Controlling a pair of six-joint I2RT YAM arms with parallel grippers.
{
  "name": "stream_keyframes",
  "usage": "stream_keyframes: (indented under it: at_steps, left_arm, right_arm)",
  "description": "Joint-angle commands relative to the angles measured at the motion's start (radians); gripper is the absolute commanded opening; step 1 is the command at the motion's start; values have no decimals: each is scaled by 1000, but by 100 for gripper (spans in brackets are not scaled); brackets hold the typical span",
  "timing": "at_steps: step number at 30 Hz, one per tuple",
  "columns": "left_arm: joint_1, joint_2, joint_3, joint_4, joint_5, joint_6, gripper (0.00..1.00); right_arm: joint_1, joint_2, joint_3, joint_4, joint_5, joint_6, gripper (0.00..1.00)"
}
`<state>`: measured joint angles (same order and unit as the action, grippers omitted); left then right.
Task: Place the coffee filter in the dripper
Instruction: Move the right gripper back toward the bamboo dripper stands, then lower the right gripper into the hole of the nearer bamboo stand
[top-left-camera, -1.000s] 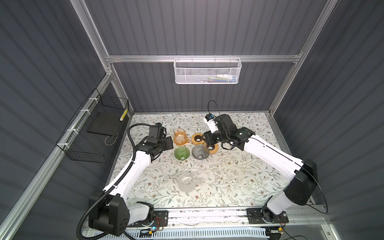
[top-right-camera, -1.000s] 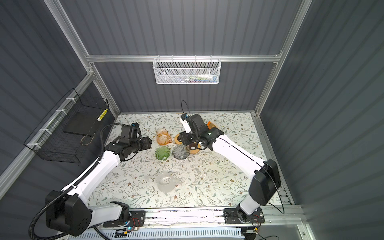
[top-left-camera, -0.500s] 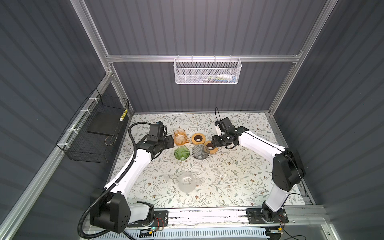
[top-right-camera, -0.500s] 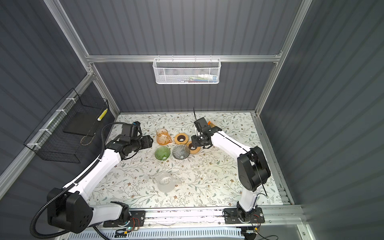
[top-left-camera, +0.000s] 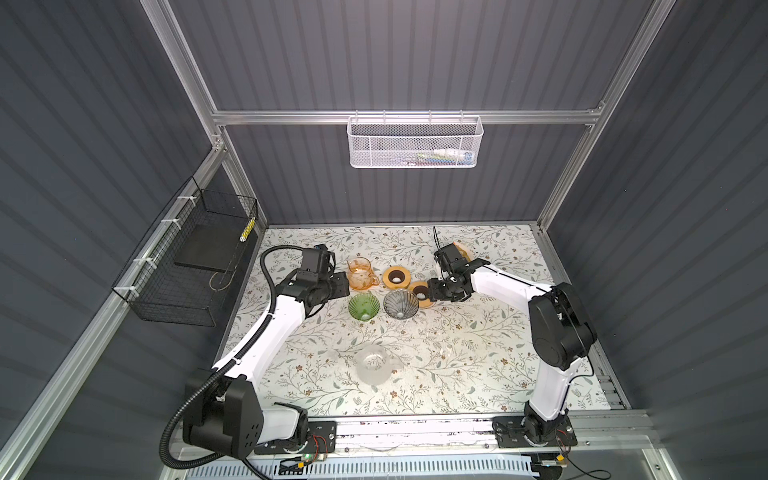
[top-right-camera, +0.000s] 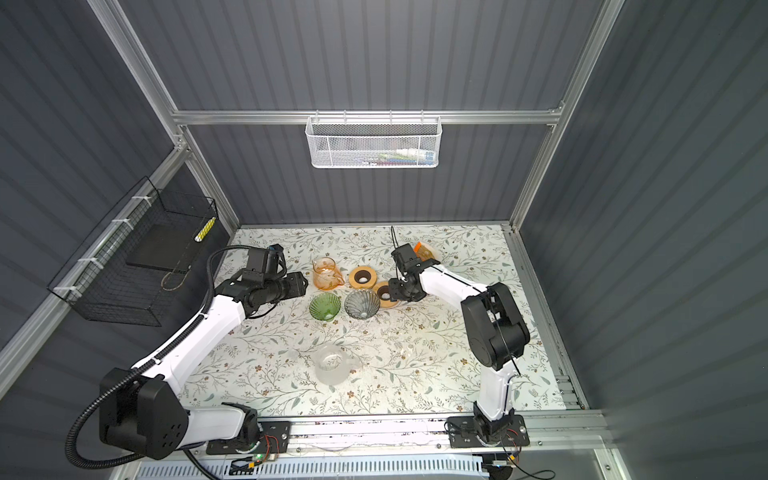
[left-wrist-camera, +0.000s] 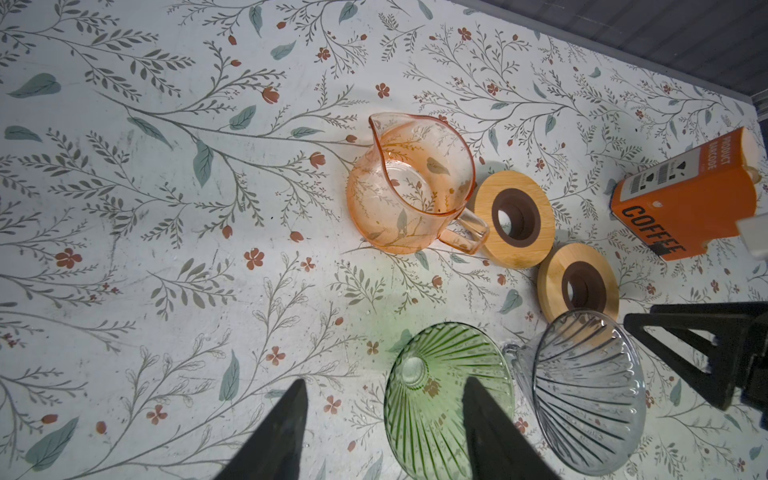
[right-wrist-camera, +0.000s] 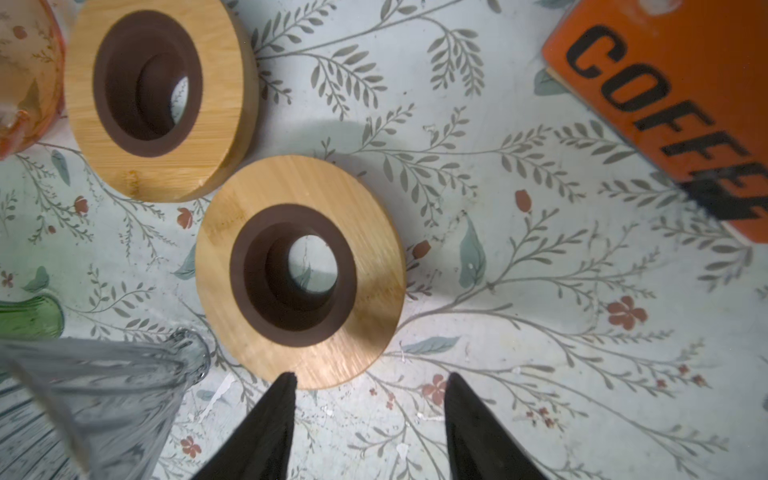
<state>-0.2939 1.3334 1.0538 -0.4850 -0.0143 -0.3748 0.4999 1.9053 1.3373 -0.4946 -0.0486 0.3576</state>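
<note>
On the flowered tabletop (left-wrist-camera: 166, 208), my left gripper (left-wrist-camera: 386, 384) and right gripper (right-wrist-camera: 370, 378) gape empty by a ribbed glass dripper (left-wrist-camera: 432, 374) and round wooden ring (right-wrist-camera: 365, 232); orange box (right-wrist-camera: 665, 83) cropped.

Coffee box (right-wrist-camera: 673, 95): cropped by the frame in the right wrist view, lettering only partly readable. Mostly hidden behind the right arm (top-left-camera: 498, 286) in both top views.
Grey dripper (right-wrist-camera: 95, 399): blurred, cropped at a corner, same view.
Green dripper (right-wrist-camera: 29, 318): just a sliver at the edge there. In the left wrist view it runs off the frame, partly behind a finger (left-wrist-camera: 490, 432).
Orange pitcher (right-wrist-camera: 25, 83): cropped to a sliver.
Left tool (left-wrist-camera: 384, 380): finger bases out of frame, tips not discernible in the top views.
White mesh basket (top-left-camera: 415, 143) contents: too small to tell.
</note>
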Motion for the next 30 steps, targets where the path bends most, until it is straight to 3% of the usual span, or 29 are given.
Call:
stream_keyframes:
  at_steps: [1,15,30]
  left_arm:
    - [-6,6,27,-6,5,-8,60]
    - [-5,20,35,-7,-16,7,60]
    - [-6,12,37,-16,-11,11,60]
  right_arm:
    - [-5,41,48,3,10,14,59]
    - [-7,151,153,-26,28,20,59]
    - [-7,187,176,-37,35,21,52]
